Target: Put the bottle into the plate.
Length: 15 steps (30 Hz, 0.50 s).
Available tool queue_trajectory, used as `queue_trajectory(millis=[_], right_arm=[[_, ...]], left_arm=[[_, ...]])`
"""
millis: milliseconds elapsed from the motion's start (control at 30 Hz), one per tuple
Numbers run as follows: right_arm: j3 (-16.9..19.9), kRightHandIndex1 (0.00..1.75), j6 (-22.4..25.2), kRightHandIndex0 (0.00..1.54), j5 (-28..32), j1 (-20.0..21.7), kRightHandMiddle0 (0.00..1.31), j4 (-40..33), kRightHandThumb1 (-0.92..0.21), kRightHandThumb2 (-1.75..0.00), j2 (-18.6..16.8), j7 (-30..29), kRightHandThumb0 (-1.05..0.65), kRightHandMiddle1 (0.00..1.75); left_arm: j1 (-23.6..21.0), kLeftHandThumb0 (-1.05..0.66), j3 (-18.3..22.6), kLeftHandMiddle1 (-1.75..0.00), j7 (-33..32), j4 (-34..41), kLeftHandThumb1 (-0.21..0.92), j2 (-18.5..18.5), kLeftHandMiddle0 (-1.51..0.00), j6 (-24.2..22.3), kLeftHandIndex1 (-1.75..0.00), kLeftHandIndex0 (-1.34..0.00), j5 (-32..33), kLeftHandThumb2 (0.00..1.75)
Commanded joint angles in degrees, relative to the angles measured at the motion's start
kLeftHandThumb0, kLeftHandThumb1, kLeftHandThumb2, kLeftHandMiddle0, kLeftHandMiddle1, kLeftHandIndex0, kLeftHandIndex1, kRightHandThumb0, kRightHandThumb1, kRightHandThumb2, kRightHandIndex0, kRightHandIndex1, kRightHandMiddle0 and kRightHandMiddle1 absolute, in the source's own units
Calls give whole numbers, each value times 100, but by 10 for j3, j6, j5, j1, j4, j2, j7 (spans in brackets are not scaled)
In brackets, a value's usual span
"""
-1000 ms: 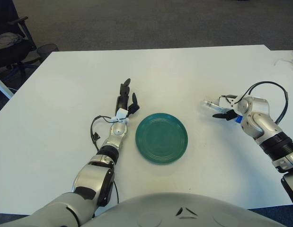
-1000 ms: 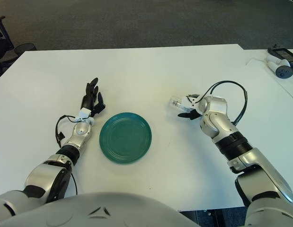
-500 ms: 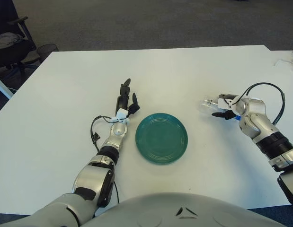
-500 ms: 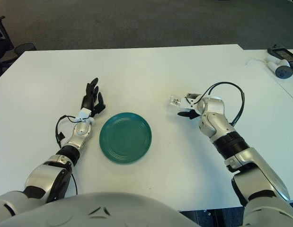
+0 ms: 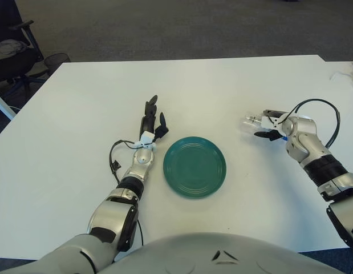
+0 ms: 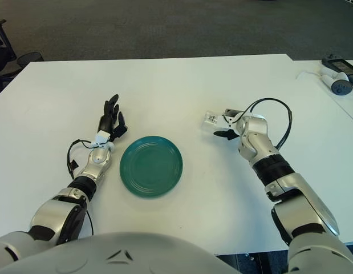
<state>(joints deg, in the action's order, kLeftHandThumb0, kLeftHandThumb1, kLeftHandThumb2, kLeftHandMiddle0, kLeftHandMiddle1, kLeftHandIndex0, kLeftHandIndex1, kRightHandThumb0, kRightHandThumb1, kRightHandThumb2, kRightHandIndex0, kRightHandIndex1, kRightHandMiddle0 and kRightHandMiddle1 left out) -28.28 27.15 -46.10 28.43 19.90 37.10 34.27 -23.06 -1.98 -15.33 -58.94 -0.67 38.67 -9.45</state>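
Note:
A small clear bottle [image 6: 211, 120] lies on the white table [image 5: 79, 108], right of the green plate [image 5: 194, 166]. My right hand [image 5: 268, 125] is open around the bottle, its dark fingers [image 6: 225, 135] spread, while the bottle's base points left toward the plate. The plate lies flat at the table's middle with nothing on it. My left hand [image 5: 151, 121] shows just left of the plate, fingers stretched out and holding nothing.
A black cable [image 5: 321, 108] loops over my right wrist. A black office chair [image 5: 13, 51] stands off the table's far left corner. White devices [image 6: 337, 74] lie on a second table at the far right.
My right hand has moved slightly left and down, rotating at the wrist. The left hand and the plate have not moved.

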Motion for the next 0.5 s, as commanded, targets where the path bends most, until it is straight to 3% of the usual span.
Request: queue_trajectory(millis=[0, 467], right_arm=[[-17, 0, -15, 0, 15, -42, 0, 62, -92, -60, -26, -4, -105, 0], [-10, 0, -49, 0, 20, -48, 0, 89, -92, -57, -22, -12, -105, 0]], left_arm=[[94, -79, -6, -1, -1, -43, 92, -16, -30, -5, -59, 0, -4, 100], [99, -80, -6, -1, 2, -37, 92, -17, -30, -2, -56, 0, -1, 99]])
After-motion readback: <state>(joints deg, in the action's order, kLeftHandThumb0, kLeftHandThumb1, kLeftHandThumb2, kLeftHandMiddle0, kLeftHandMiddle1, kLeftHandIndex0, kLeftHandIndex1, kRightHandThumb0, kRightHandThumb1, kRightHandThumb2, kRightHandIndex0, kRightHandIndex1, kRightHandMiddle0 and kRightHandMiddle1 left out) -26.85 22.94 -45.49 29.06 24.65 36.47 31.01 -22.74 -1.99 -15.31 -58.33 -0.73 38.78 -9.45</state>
